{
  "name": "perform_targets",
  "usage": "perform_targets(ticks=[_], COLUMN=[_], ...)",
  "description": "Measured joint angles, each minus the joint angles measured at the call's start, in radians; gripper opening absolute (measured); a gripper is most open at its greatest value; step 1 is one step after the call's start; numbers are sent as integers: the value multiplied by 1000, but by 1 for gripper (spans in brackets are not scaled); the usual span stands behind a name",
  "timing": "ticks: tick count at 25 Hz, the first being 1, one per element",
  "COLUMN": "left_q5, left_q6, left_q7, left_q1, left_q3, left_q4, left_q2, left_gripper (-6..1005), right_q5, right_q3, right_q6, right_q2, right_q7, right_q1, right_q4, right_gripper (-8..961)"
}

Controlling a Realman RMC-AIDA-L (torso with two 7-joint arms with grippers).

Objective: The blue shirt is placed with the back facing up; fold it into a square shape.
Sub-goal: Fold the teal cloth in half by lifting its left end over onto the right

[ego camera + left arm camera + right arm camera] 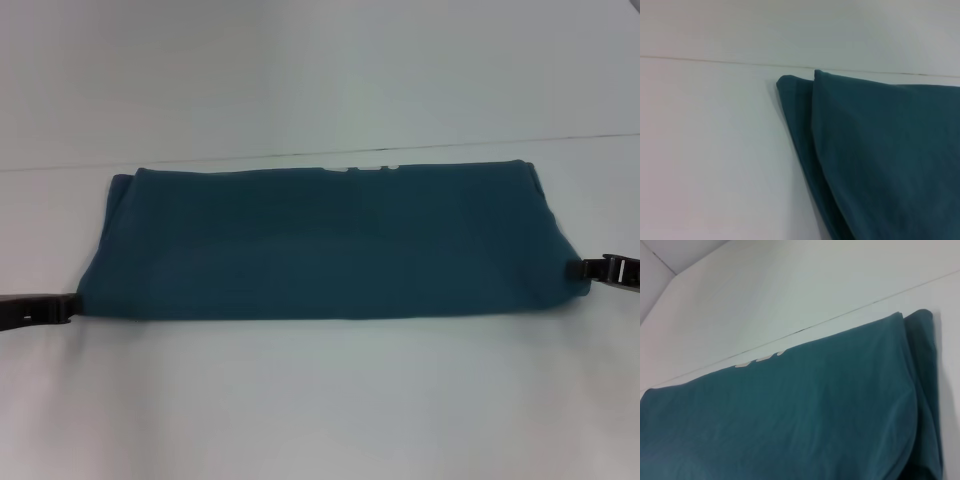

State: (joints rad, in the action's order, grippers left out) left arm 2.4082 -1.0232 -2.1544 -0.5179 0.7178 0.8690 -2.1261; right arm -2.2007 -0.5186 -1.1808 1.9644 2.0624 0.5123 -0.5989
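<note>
1. A white table is seen filling the near and middle ground.
2. A thin dark seam is seen running across the table's far part.
3. Past that seam, a pale surface is seen.

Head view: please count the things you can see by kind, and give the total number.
Shirt: 1, the blue shirt, folded into a wide band on the white table.
Grippers: 2, the left gripper at the band's near left corner, the right gripper at its right end.
Table: 1.
Total: 4.
</note>
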Motion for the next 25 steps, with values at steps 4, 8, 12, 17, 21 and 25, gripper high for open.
perform_targets(ticks=[4, 8, 12, 17, 21, 25], left_q5=[0, 0, -4, -8, -9, -9], left_q6=[-26, -45, -70, -108, -133, -158], left_q7=[1, -1, -1, -1, 3, 8], left_q1=[21, 44, 71, 98, 113, 120], left_q3=[-5, -6, -7, -10, -16, -23], left_q4=[32, 60, 89, 123, 142, 154], left_q2=[0, 0, -5, -13, -20, -21], left_gripper=[0, 1, 1, 1, 1, 1], right_q5=[1, 2, 3, 4, 8, 22], right_q3=[0, 0, 0, 1, 3, 8], right_q6=[-8, -19, -22, -26, -30, -39], right_q2=[3, 3, 5, 6, 11, 12], right_q7=[-2, -11, -17, -22, -30, -50], right_q1=[0, -8, -19, -34, -47, -55], right_q4=[0, 1, 1, 1, -4, -3], right_gripper=[33, 40, 47, 56, 63, 70])
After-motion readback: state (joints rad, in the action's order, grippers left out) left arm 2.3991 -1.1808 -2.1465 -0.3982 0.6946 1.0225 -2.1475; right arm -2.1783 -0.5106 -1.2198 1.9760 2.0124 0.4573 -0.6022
